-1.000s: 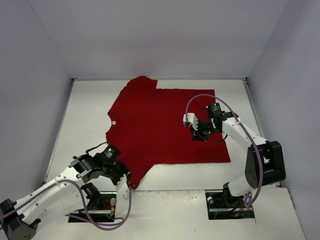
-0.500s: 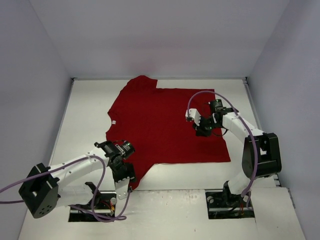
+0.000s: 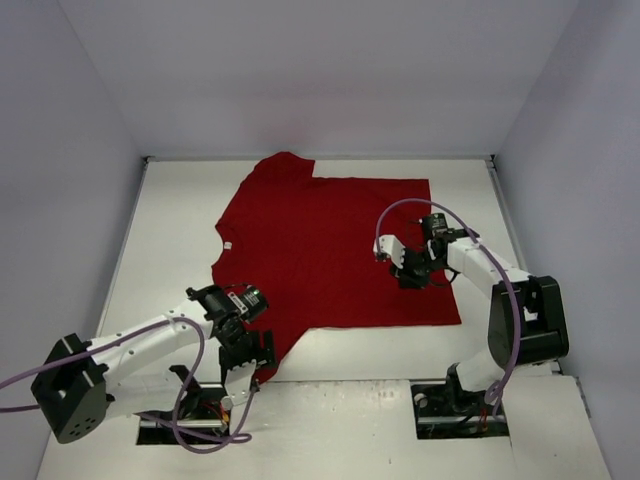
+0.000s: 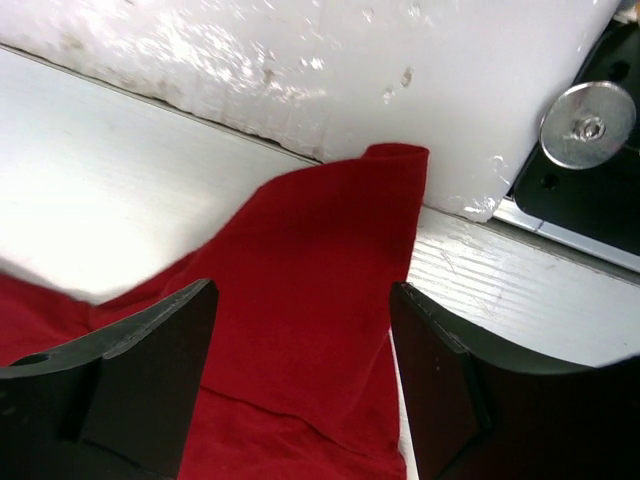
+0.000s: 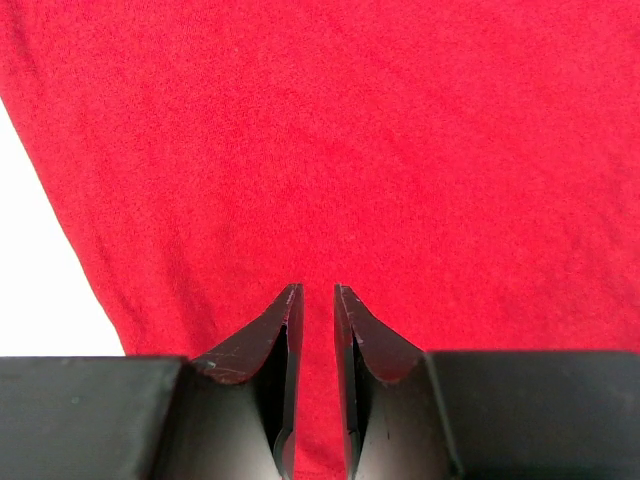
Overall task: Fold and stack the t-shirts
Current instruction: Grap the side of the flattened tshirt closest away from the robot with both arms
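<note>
The dark red t-shirt [image 3: 320, 250] lies spread flat on the white table, its small white neck tag [image 3: 227, 245] at the left. My left gripper [image 3: 255, 362] is open at the shirt's near-left sleeve by the table's front edge. In the left wrist view the sleeve [image 4: 330, 220] lies between the two spread fingers of the left gripper [image 4: 302, 292]. My right gripper [image 3: 408, 275] hovers over the shirt's right part. In the right wrist view the right gripper [image 5: 318, 290] has its fingers nearly together, holding nothing, over the red cloth [image 5: 350, 130].
Grey walls enclose the table [image 3: 170, 220] on the left, back and right. A raised white ledge [image 3: 350, 400] with the arm bases runs along the front; in the left wrist view the ledge [image 4: 350, 60] and a metal bolt washer [image 4: 590, 125] sit just beyond the sleeve tip.
My left arm has swung its gripper down over the near-left sleeve tip. My right gripper has shifted slightly right and nearer over the shirt. The shirt has not visibly moved.
</note>
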